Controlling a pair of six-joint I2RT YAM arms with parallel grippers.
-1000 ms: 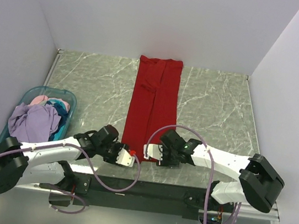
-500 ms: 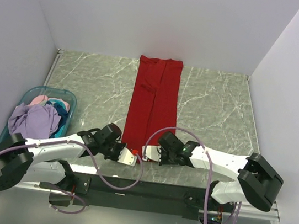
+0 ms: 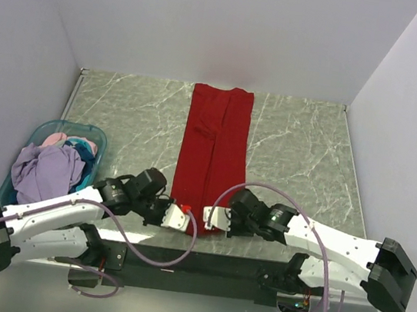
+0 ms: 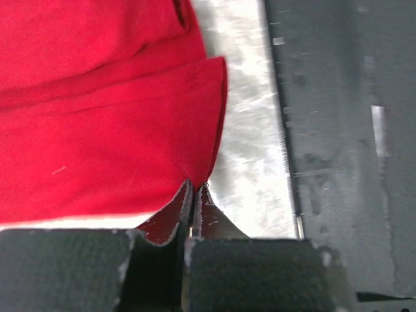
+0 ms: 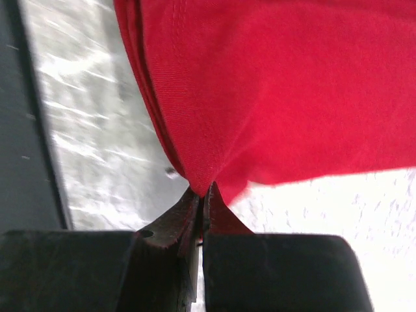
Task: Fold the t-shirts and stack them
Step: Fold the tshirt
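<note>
Left fingers are closing fully on the near-left corner of the red shirt, and right fingers are closing fully on its near-right corner. In both wrist views the cloth is puckering into a small tent at the tips.

The red shirt is lying as a long, narrow, lengthwise-folded band down the middle of the surface, reaching from the far edge to the near edge. Its fabric is showing as a fine matte knit. Several layers are stacking along the side seen in the right wrist view.

By appearance, the shirt is behaving as light, limp cloth with fair friction. It is likely sagging between two held corners and trailing on the surface when raised. Corner pinches that take in all layers look like the sound hold, while a pinch on the top layer alone is risking the fold opening.

The surface is showing a smooth, glossy grey-green marble pattern. Near the left edge, a translucent teal basket is holding a crumpled lavender shirt, which is spilling over its rim, with pink and teal cloth behind it.
</note>
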